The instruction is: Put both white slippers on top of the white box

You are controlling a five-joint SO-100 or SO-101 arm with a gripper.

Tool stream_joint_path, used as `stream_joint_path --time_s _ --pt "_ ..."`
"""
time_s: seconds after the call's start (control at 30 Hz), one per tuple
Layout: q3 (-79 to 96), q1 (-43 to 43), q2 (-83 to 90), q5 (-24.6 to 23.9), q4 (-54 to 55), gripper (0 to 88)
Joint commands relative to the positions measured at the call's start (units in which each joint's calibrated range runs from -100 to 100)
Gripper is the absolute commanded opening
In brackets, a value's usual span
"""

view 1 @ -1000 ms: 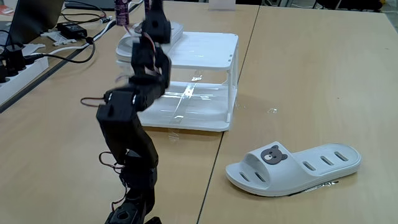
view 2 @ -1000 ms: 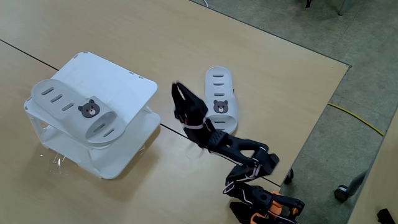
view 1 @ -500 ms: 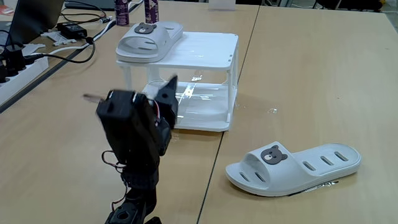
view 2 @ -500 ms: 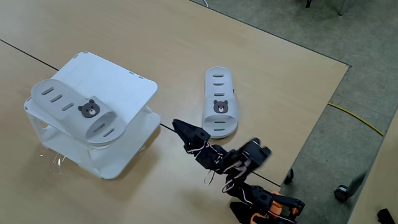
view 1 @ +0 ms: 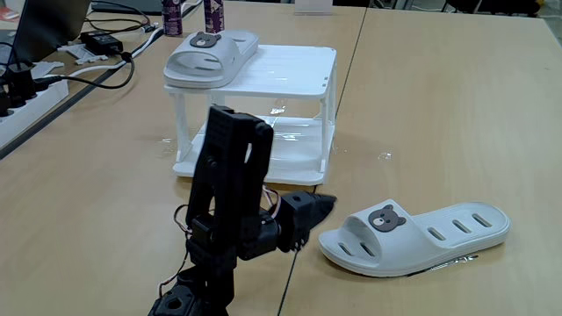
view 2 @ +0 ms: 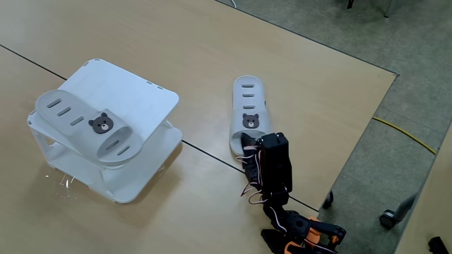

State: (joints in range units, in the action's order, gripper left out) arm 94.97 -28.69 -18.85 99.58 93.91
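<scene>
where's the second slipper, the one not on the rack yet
It lies flat on the table, lower right in a fixed view, in front of the white box, with the gripper low beside its open toe end.

White slippers [view 1: 414, 239], brown bear badges

two white slippers [view 1: 414, 236] [view 1: 207, 54], one white box [view 1: 290, 70]

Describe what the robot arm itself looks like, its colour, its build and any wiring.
The arm is black all over, built from blocky, boxy segments with a dark pointed gripper. Thin loose wires, some reddish and whitish, loop out around its joints. In the fixed view from above, orange parts show at its base, beneath the black segments.
</scene>
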Motion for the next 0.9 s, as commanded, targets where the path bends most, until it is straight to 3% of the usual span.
stream_joint_path --time_s 0.0,0.2,0.43,0.6,0.87 --pt "-0.83 -3.88 -5.26 0.42 1.26 0.8" --pt "-2.82 -4.78 -7.11 0.42 1.26 1.6" --pt "-12.38 -5.69 -7.36 0.42 1.09 20.1" --pt "-14.82 -5.69 -8.63 0.42 0.83 20.4" --pt "-33.76 -6.51 -18.39 0.42 0.49 20.8"
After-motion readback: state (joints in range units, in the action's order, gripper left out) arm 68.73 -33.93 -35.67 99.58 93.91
